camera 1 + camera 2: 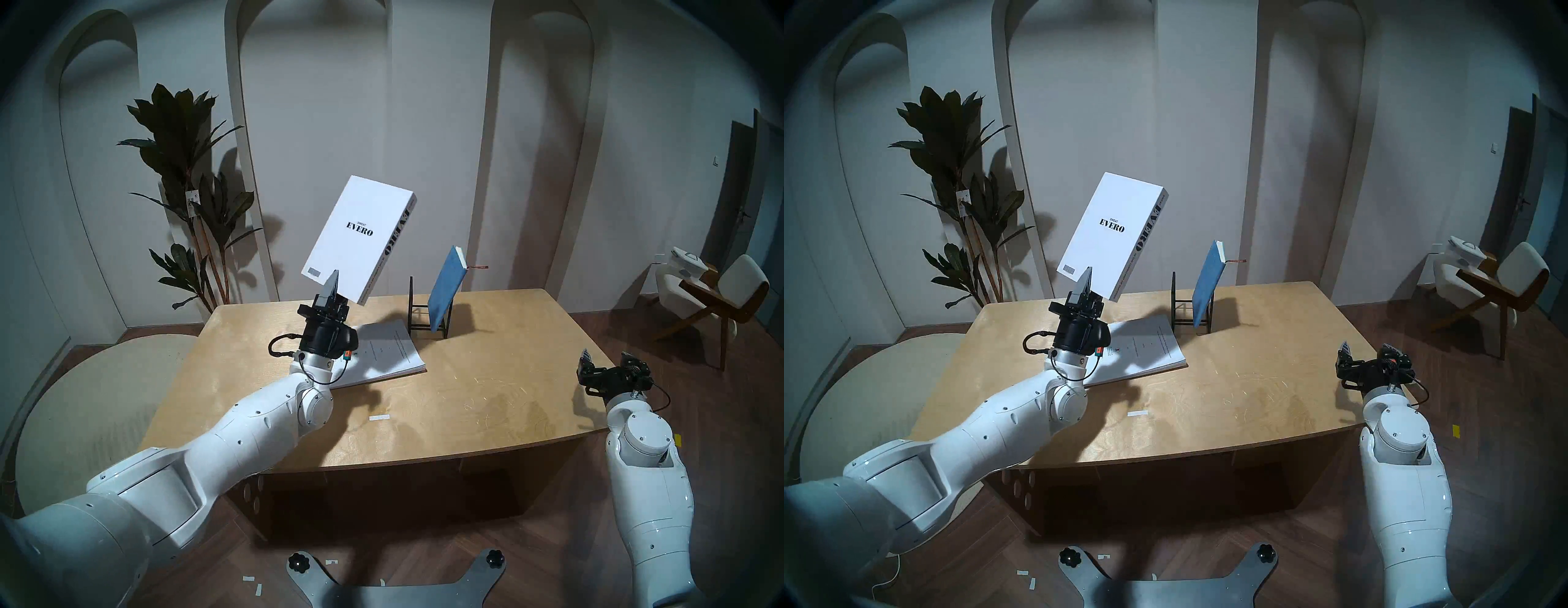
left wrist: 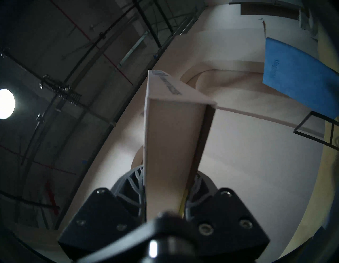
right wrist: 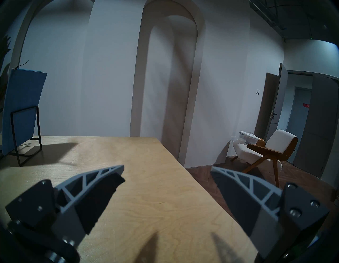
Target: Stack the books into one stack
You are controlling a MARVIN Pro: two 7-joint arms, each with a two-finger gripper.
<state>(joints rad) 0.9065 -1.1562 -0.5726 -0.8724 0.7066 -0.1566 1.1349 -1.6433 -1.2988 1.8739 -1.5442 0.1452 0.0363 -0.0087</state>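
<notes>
My left gripper (image 1: 335, 288) is shut on the lower corner of the thick white "EVERO" book (image 1: 360, 237) and holds it tilted, high above the table's back left. In the left wrist view the book (image 2: 170, 147) stands edge-on between the fingers. Under the arm the thin white booklet (image 1: 390, 352) lies flat on the table. The blue notebook (image 1: 445, 293) leans upright in the black wire stand (image 1: 418, 316), its ribbon sticking out at the top. It also shows in the right wrist view (image 3: 22, 108). My right gripper (image 1: 606, 363) is open and empty over the table's right edge.
The wooden table (image 1: 488, 407) bears a small white tape strip (image 1: 378, 417) near the middle front. A potted plant (image 1: 191, 191) stands behind the table's left corner. A chair (image 1: 712, 297) stands at the far right. A round rug (image 1: 85, 403) lies on the left.
</notes>
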